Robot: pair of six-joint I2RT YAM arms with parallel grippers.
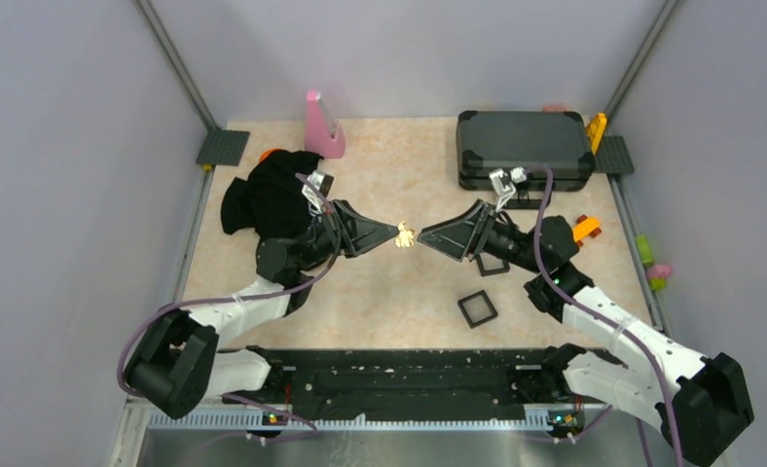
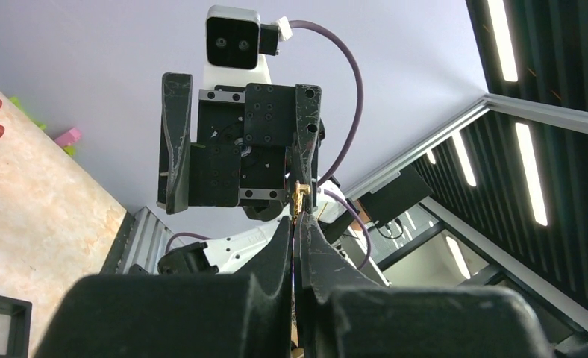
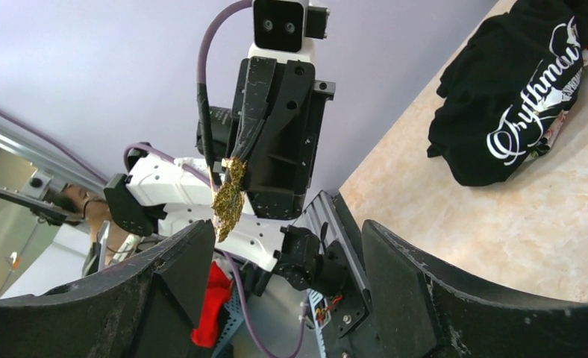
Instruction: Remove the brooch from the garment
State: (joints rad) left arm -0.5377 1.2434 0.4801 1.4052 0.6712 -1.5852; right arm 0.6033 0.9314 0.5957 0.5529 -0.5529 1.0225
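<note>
**Brooch** (image 1: pixel 406 234): small gold ornament, pinched at the tips of the left tool (image 1: pixel 396 233), whose jaws are narrow and clamped on it. It is held over the middle of the tabletop (image 1: pixel 389 175), well apart from the garment.
**Right tool** (image 1: pixel 423 234): jaws wide, gripping nothing, tips just right of the brooch and facing it.
**Garment** (image 1: pixel 268 195): black T-shirt, crumpled, far left.
**Hard case** (image 1: pixel 524 146): dark, far right.
**Square frames** (image 1: pixel 477 308): two, black, near right.

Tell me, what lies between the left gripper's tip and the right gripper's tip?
The brooch alone: the left gripper pinches it, and it hangs just before the open right gripper. The top external view shows this best.
</note>
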